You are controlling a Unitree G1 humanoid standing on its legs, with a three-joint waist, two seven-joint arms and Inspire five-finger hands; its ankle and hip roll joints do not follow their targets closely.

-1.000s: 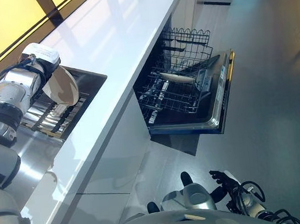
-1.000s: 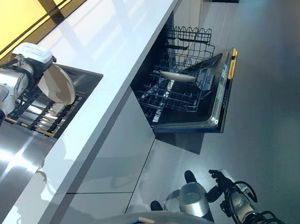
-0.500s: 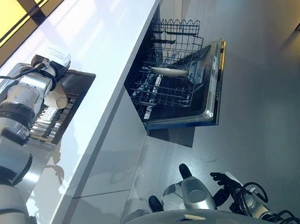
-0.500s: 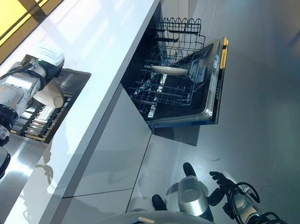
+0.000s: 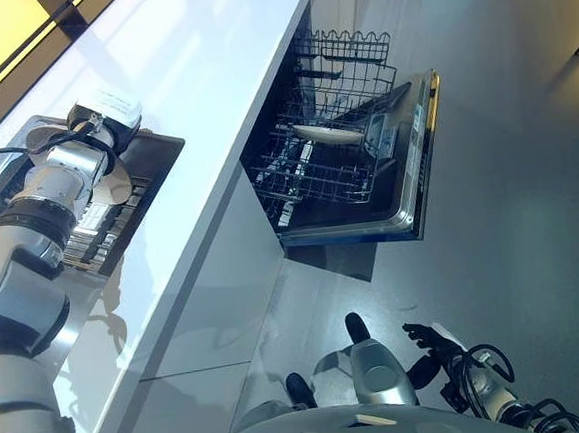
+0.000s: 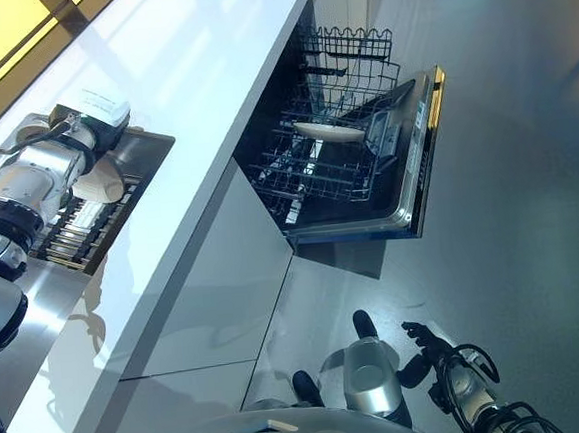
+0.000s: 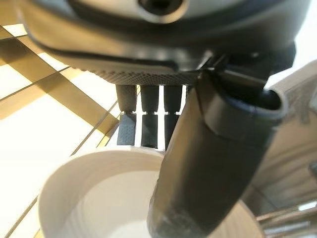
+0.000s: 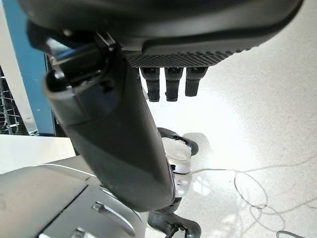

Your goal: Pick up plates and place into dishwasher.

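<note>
The left hand (image 7: 208,148) is over the sink (image 5: 154,152) at the far left of the scene, reaching out from the silver arm. In its wrist view the thumb lies across the inside of a white plate (image 7: 94,198) and the fingers (image 7: 148,119) come down behind the plate's rim, so the plate is pinched between thumb and fingers. From the head views the plate (image 6: 106,178) shows as a pale disc just under the wrist, held above the dark rack (image 5: 95,227) that sits in the sink.

The white tabletop (image 5: 218,72) runs from the near left to the far right, with the sink cut into it. Below its right edge the dishwasher (image 5: 408,197) stands open, its door folded down toward the floor (image 5: 530,208). The lower wire basket (image 5: 317,179) is pulled out over the door, and the upper basket (image 5: 347,56) shows behind it. A second plate (image 5: 328,133) stands on edge in the wires of the lower basket, well apart from the one in the hand.

The right hand (image 6: 426,351) hangs low at the near right, above the grey floor. Its wrist view shows the fingers (image 8: 168,84) straight and relaxed with the thumb apart from them, and nothing in its grasp.
</note>
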